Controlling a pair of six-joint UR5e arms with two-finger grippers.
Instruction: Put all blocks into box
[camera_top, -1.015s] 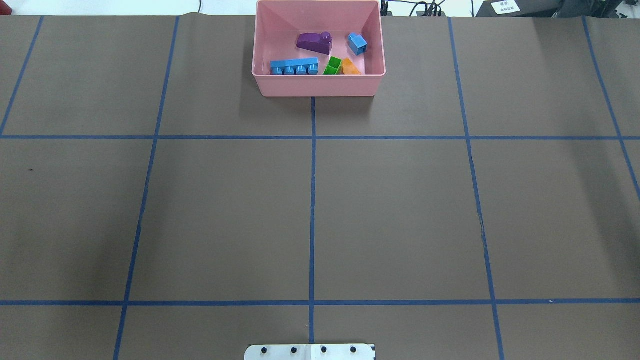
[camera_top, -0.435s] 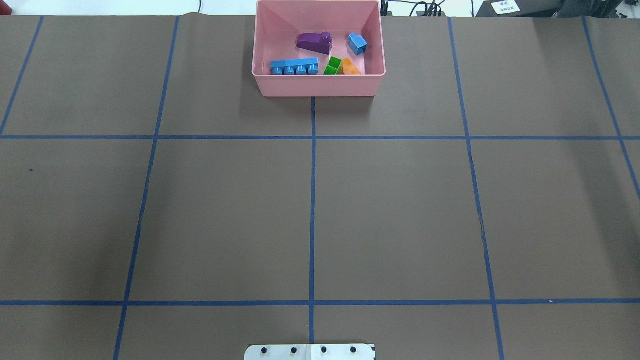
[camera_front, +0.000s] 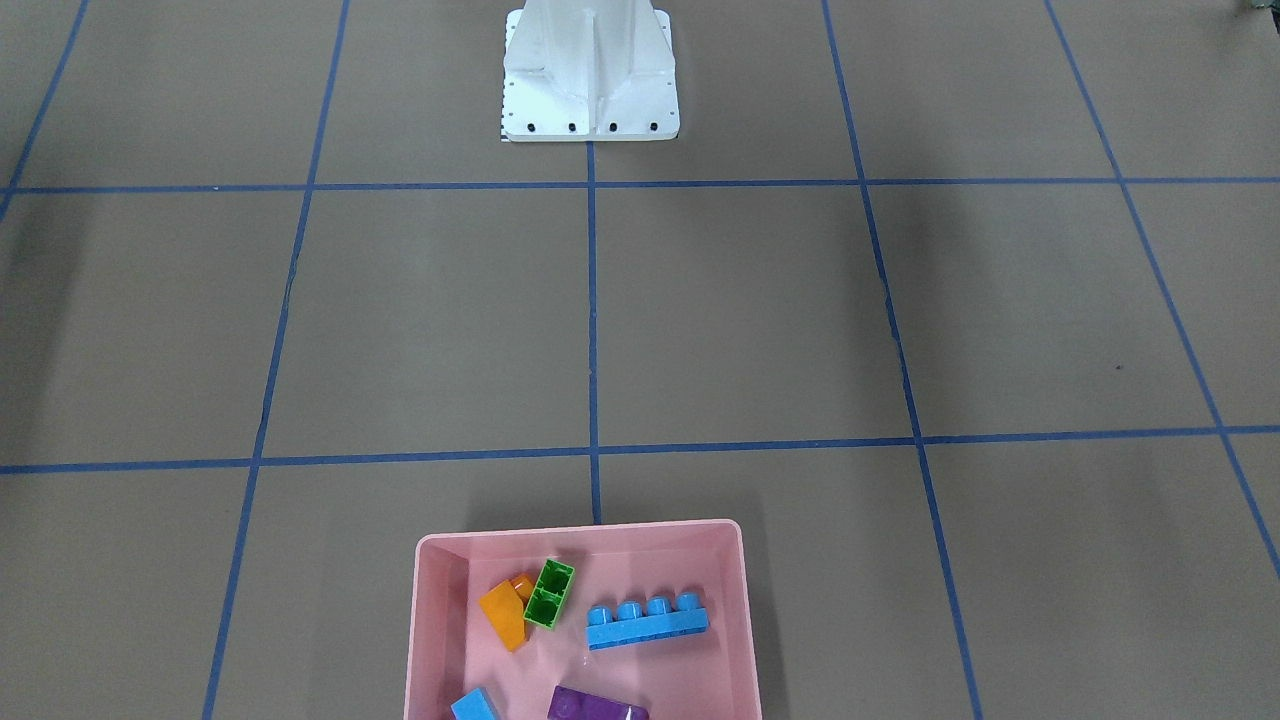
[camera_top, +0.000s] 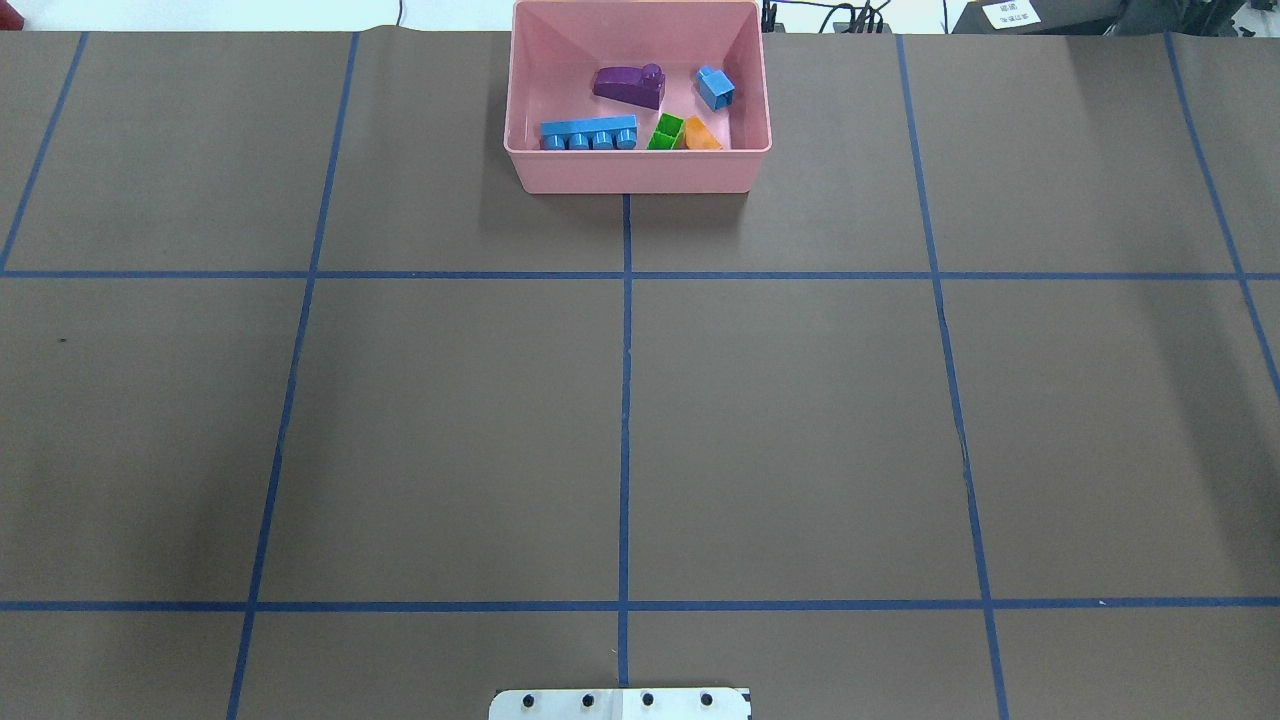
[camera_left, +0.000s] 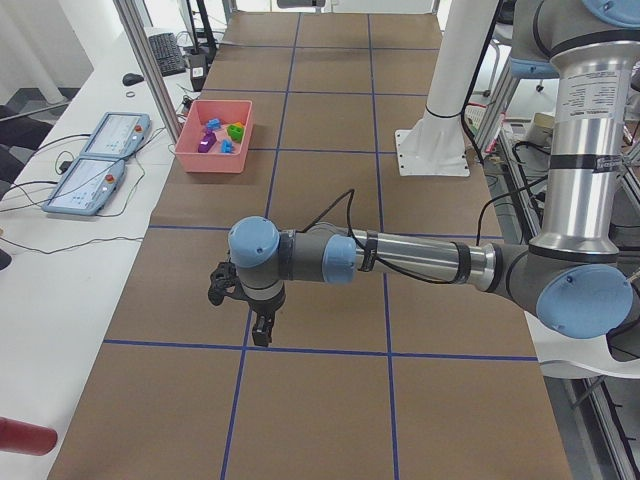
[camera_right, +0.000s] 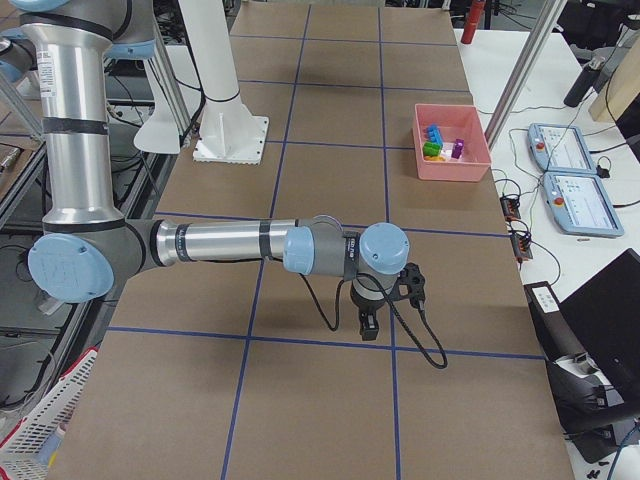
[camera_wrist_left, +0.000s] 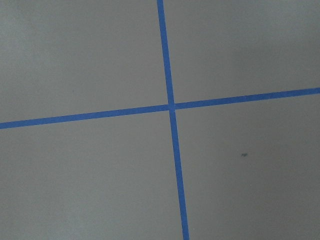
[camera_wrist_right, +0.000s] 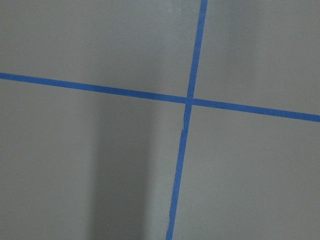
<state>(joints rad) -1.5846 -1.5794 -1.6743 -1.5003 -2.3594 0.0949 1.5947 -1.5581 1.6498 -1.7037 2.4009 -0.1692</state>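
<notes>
Nearest the robot, the left end effector (camera_left: 262, 328) and right end effector (camera_right: 368, 322) hang over bare surface (camera_top: 800, 430); whether either is wide or narrow I cannot tell. Far ahead on the centre line, about equally distant from both, the box (camera_top: 630, 172) lies long axis crosswise. It holds the long blue four-stud brick (camera_top: 590, 133), green brick (camera_top: 665, 132), orange brick (camera_top: 703, 137), purple brick (camera_top: 630, 85) and small blue cube (camera_top: 715, 88). Nothing seems left to fetch.

We see the shallow pink box (camera_top: 636, 170) at the far middle of the table (camera_top: 420, 420), holding all five bricks. The long blue four-stud brick (camera_top: 589, 133) lies on its side by the near wall. The green brick (camera_top: 665, 131) sits just beside the orange sloped brick (camera_top: 702, 136). The purple brick (camera_top: 629, 85) and small blue cube (camera_top: 715, 87) lie farther back, apart.
</notes>
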